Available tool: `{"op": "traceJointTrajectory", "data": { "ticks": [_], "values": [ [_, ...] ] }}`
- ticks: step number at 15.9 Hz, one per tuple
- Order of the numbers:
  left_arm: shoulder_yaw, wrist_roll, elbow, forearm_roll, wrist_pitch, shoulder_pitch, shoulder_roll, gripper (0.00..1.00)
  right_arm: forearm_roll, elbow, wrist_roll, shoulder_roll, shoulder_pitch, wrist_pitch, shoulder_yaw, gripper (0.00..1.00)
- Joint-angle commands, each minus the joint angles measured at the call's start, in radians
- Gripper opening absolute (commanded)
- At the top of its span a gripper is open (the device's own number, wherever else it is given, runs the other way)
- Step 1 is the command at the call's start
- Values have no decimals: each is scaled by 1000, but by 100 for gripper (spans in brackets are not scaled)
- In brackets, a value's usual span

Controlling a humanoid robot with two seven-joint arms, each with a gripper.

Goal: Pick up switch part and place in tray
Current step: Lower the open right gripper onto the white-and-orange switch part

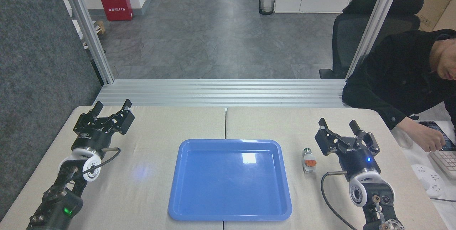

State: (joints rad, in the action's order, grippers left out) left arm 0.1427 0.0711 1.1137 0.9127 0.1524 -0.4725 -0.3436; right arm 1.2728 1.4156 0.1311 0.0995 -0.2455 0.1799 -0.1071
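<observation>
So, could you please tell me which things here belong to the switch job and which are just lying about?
For the job:
- switch part, on the table right of the tray
- tray, nothing in it
- right gripper, open, nearest the switch

Lying about:
- keyboard
- power strip
- left gripper, open

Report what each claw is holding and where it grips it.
Nothing is held. Left claw and right claw are open and empty; the switch part lies on the table beside the tray.

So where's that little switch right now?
In the head view, the switch lies on the table, right of the blue tray, between it and the right gripper.
</observation>
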Motion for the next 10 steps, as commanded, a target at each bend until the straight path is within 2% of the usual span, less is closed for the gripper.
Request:
{"op": "traceJointTrajectory", "data": {
  "ticks": [1,4,6,7,8,10],
  "values": [
    [0,-1,0,0,1,0,0,100,-3,6,2,-3,6,12,1,99],
    [0,-1,0,0,-1,0,0,100,5,6,19,2,25,59,-9,98],
    [0,-1,0,0,-1,0,0,100,2,8,123,-4,60,70,-11,96],
    [0,-1,0,0,-1,0,0,100,5,25,140,-4,87,119,-13,96],
    [0,-1,0,0,-1,0,0,100,11,28,166,-3,91,171,-17,95],
    [0,-1,0,0,-1,0,0,100,36,23,209,-4,91,177,-20,95]
  ]
}}
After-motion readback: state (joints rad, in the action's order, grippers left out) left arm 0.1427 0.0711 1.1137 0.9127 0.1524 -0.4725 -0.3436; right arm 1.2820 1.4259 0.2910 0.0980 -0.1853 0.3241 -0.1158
